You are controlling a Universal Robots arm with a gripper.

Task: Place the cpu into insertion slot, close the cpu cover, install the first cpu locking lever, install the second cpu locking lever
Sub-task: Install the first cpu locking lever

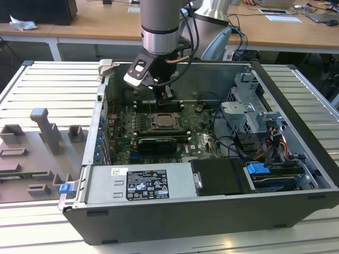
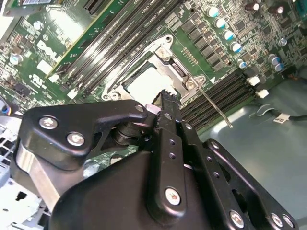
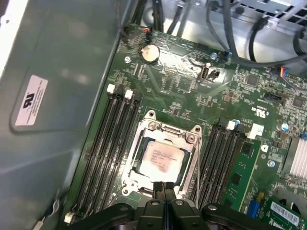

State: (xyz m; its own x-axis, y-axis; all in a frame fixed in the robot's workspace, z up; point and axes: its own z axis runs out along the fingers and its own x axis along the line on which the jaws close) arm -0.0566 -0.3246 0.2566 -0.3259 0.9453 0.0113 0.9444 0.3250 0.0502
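Just beside claw (image 3: 163, 186), cpu (image 3: 162, 157) seated in insertion slot (image 3: 137, 160)

Grey arm (image 1: 159, 21) vertical, black claw (image 1: 168, 97) straight down at its end, both fingers (image 3: 160, 191) tight together.

In the exterior view, an open black computer case (image 1: 175, 222) lies on the slatted counter (image 1: 47, 79). Its power supply (image 1: 106, 185) sits inside at seven o'clock and the drive cage (image 1: 249, 114) at two. Grey fixture blocks (image 1: 46, 129) stand outside at nine.
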